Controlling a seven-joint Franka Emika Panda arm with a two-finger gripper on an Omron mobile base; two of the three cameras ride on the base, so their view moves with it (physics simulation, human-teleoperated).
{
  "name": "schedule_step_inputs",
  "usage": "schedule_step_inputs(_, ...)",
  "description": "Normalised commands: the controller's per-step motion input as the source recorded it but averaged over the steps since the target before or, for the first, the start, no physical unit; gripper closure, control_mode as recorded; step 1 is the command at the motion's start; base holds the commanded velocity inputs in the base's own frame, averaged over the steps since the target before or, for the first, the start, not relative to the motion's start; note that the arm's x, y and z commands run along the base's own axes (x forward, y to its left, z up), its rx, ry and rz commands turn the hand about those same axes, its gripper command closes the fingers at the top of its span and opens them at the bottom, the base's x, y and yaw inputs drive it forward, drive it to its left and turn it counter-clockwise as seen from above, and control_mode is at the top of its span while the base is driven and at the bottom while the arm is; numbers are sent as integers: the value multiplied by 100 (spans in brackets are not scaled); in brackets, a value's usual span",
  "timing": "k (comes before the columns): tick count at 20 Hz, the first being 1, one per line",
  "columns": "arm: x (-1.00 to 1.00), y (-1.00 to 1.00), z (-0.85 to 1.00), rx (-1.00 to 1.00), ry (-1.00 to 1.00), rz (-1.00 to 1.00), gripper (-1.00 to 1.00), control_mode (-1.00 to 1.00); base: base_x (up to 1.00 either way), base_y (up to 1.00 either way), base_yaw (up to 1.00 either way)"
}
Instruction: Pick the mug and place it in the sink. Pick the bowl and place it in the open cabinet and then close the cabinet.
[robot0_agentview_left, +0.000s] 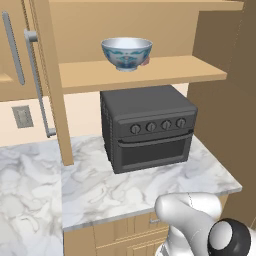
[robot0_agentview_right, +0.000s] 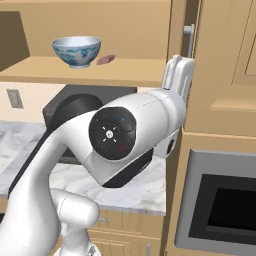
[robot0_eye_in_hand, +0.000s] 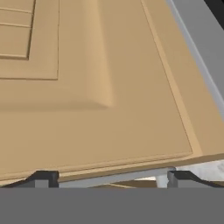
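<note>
Bowl (robot0_agentview_left: 127, 53) sits on the cabinet (robot0_agentview_left: 145, 72) shelf; gripper (robot0_eye_in_hand: 109, 178), jaws wide apart, faces its panelled door.

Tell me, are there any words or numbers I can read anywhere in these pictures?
None can be read.
The toaster oven has four plain knobs with no legible marks.
The bowl carries a blue-green pattern, no letters.
The round cap on the robot's arm joint shows tiny coloured marks, too small to read.
The wall outlet is blank.
</note>
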Motion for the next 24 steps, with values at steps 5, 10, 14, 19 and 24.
schedule_step_inputs(5,97,15,-2,-5,0,0,-100,-100,0,0,0)
schedule_step_inputs(10,86,57,0,-14,0,2,-100,-100,0,0,0)
schedule_step_inputs(14,63,66,0,-17,0,4,-100,-100,0,0,0)
schedule_step_inputs(19,95,41,0,-10,1,4,-100,-100,0,0,0)
schedule_step_inputs(24,100,25,0,-5,1,11,-100,-100,0,0,0)
